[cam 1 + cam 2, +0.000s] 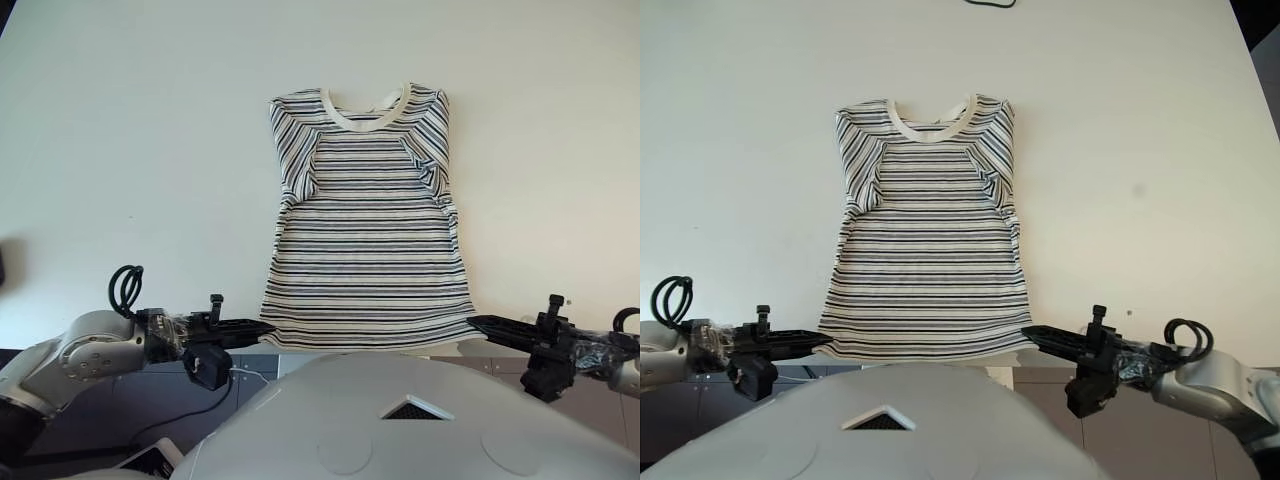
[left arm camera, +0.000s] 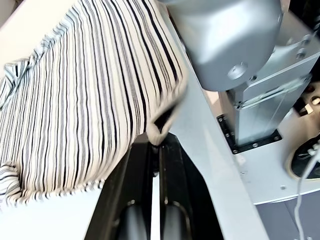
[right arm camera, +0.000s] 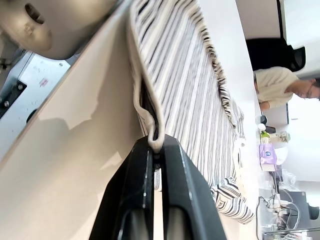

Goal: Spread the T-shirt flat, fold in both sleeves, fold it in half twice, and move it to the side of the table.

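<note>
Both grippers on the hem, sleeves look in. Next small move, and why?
Probably lift the hem slightly and carry it toward the collar. The T-shirt lies flat, sleeves folded in, and the left gripper and right gripper are each shut on a bottom corner, so the first half fold looks due.

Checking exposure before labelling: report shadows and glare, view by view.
Head views: even light, no glare on T-shirt or table. Left wrist view: hem corner pinched by the left gripper sits in shade. Right wrist view: shadow on the table beside the right gripper; far background very bright.
</note>
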Motion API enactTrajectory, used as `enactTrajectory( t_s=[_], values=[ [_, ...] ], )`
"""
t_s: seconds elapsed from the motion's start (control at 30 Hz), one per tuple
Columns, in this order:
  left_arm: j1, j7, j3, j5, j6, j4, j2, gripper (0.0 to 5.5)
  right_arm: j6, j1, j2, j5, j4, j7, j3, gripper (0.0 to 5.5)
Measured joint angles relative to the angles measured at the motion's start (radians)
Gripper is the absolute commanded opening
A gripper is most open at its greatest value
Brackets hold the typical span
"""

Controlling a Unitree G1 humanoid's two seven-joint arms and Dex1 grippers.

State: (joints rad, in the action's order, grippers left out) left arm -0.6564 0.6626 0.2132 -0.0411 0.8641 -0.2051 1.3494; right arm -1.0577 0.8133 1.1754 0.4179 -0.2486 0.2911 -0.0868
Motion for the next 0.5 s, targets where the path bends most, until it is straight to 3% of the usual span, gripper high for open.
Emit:
enactTrajectory(
  t_s=[0.17, 0.27, 0.37, 0.5],
  values=[
    [-0.192, 0.051, -0.165, -0.288, -0.153, -0.175, 0.063, 0.10, 0.186, 0.165, 0.083, -0.393, -0.167, 0.208, -0.191, 0.16],
    [-0.212, 0.092, -0.267, -0.468, -0.279, -0.236, 0.059, 0.10, 0.428, 0.102, 0.135, -0.712, -0.236, 0.324, -0.284, 0.16],
    [-0.006, 0.106, -0.251, -0.612, -0.449, -0.232, 0.007, 0.10, 0.681, -0.128, 0.205, -0.927, -0.229, 0.348, -0.242, 0.16],
    [0.394, 0.095, -0.154, -0.650, -0.685, -0.112, -0.169, 0.10, 0.941, -0.576, 0.128, -0.972, -0.122, 0.379, -0.029, 0.16]
  ],
)
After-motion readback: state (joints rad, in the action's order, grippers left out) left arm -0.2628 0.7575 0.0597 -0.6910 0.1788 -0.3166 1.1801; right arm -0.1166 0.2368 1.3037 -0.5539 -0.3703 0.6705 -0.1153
